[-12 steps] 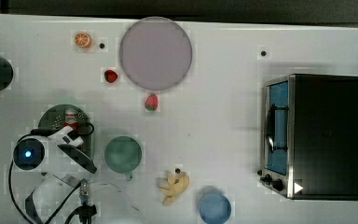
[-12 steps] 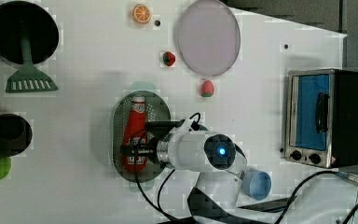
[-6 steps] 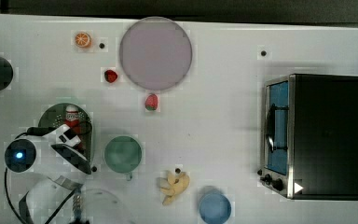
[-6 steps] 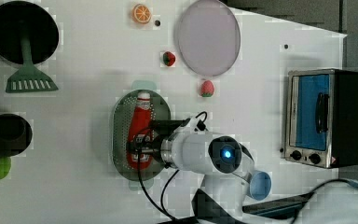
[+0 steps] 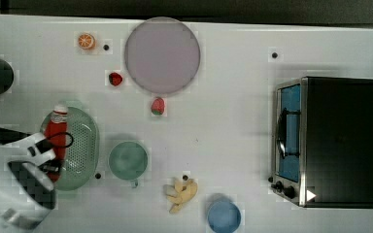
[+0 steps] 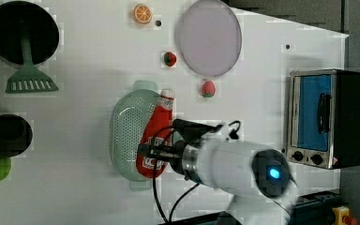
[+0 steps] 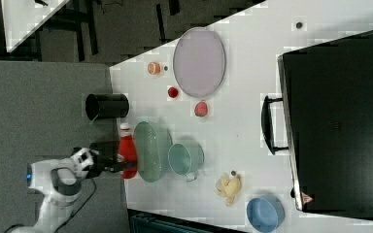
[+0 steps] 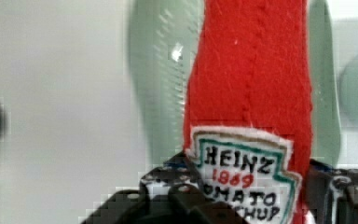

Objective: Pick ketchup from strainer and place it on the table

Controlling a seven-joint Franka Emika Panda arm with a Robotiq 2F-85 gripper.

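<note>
At the top view's left, the white arm is reaching in from the near-left corner of the table (image 5: 233, 126), its wrist pointed almost straight down so that the pincer (image 5: 53, 158) is meeting the bottle from above rather than side-on. The pincer is clamping the lower, labelled end of the ketchup (image 5: 56, 133), one finger on each side of the body; in the wrist view the ketchup (image 8: 251, 102) is running straight out from between the dark fingers (image 8: 168, 196), the label sitting right at the grip. Holding it by the base is leaving the white cap free and pointing toward the far side.

The ketchup is lying over the left rim of the strainer (image 5: 85, 145) in the top view, and in the left view the ketchup (image 6: 155, 133) is slanting across the strainer (image 6: 124, 136) edge. It is probably being lifted clear of the basket, though whether it is touching the rim cannot be told.

To the right, a round green cup (image 5: 127, 160) is standing just beside the strainer, so bare table on the other side looks the safer spot for setting down.
</note>
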